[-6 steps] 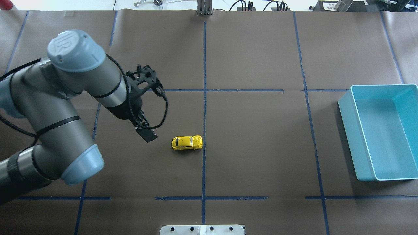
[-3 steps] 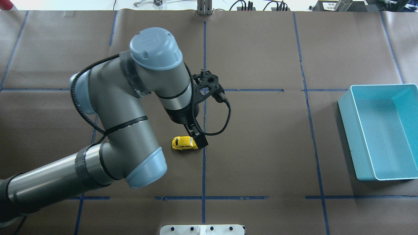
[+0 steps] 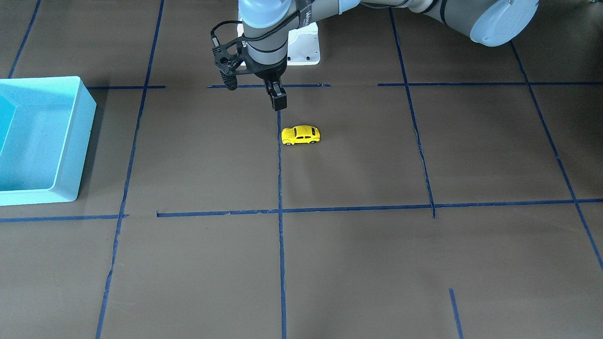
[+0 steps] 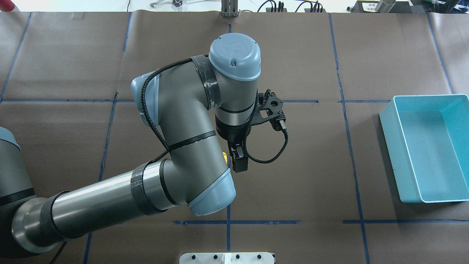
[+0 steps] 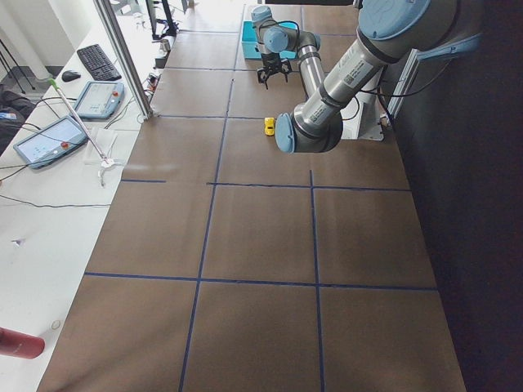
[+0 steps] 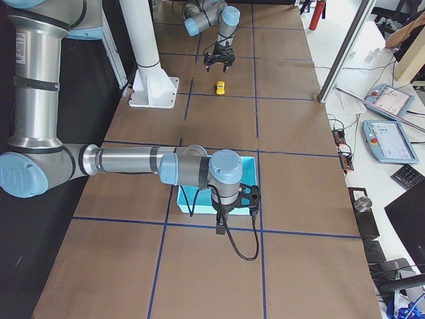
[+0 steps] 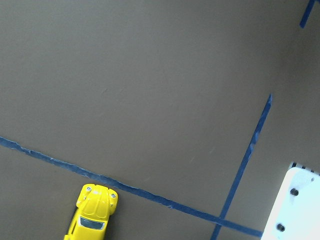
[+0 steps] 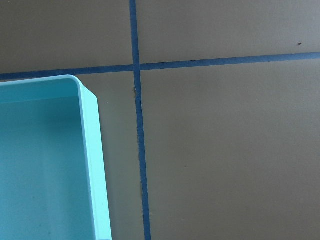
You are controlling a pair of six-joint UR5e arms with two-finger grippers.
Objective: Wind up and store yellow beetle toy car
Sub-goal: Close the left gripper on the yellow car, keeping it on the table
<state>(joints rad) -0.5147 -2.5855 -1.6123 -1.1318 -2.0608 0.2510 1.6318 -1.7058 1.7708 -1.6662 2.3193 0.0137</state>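
The yellow beetle toy car (image 3: 301, 135) stands on its wheels on the brown table, just beside the middle blue tape line. My left arm hides nearly all of it in the overhead view, where only a yellow sliver (image 4: 225, 156) shows. It also shows in the left wrist view (image 7: 92, 212) at the bottom left. My left gripper (image 3: 278, 101) is open and empty. It hovers above the table just past the car, on the tape line, and also shows in the overhead view (image 4: 239, 165). My right gripper (image 6: 219, 229) hangs by the teal bin; I cannot tell if it is open or shut.
An empty teal bin (image 4: 389, 146) stands at the table's right end; it also shows in the front view (image 3: 70, 141) and the right wrist view (image 8: 97, 150). The white robot base plate (image 3: 304, 47) lies in front of the car. Blue tape lines (image 3: 280, 212) cross the table.
My left arm has swung to the right. Its gripper went from left of the car to just past its right end, and the arm now covers the car in the overhead view.
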